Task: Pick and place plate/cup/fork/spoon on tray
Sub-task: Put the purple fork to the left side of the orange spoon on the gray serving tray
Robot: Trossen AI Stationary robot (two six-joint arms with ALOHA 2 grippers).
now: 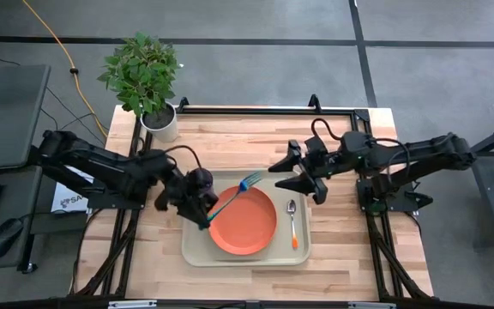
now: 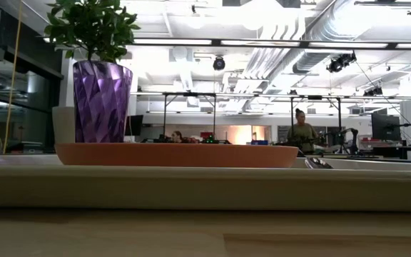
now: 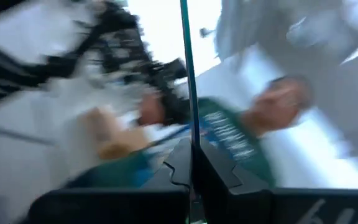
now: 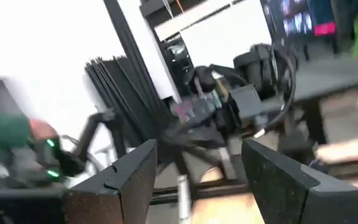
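The beige tray lies mid-table, and its near rim fills the low view. The orange plate rests flat on it and also shows in the low view. The purple cup stands upright at the tray's far left corner. The orange-handled spoon lies on the tray to the right of the plate. My left gripper is shut on the blue-handled fork at the plate's left edge. My right gripper is open and empty, over the tray's far right corner. My left gripper pinches the fork's blue handle between its two shut fingers, near the handle's free end. The fork sticks out across the fingers. It slants toward the far right, its tines over the plate's far rim.
A potted plant in a white pot stands at the table's far left corner. A black frame runs along the far edge. Bare wood lies to the left and right of the tray. People show in the room behind.
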